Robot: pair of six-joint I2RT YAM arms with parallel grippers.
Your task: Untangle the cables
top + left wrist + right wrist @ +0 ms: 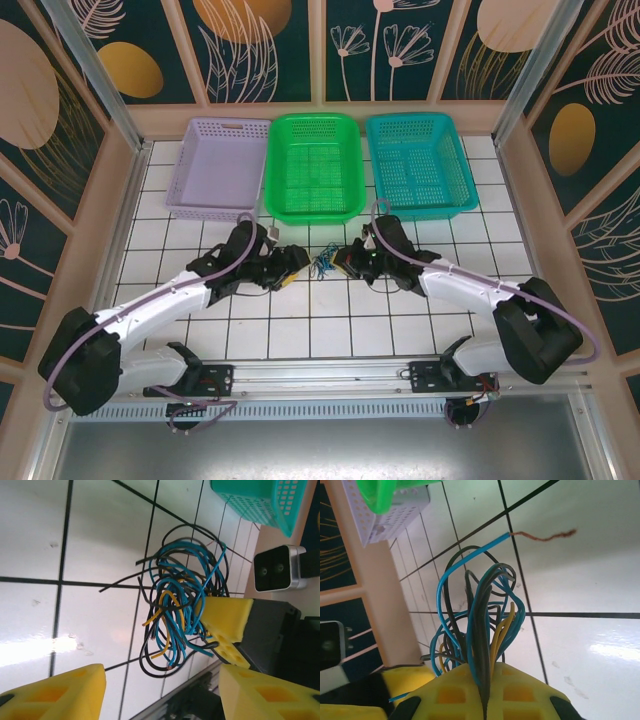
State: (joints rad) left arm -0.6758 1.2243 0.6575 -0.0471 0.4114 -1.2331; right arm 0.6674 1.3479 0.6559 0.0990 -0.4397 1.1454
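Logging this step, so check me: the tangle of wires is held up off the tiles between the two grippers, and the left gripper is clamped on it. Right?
Not quite. The wires are held up off the tiles between the grippers, but the right gripper is the one clamped on them, as the right wrist view shows. The left gripper is open.

The cables (176, 611) are blue, black and yellow; the table (330, 330) is white with a black grid.
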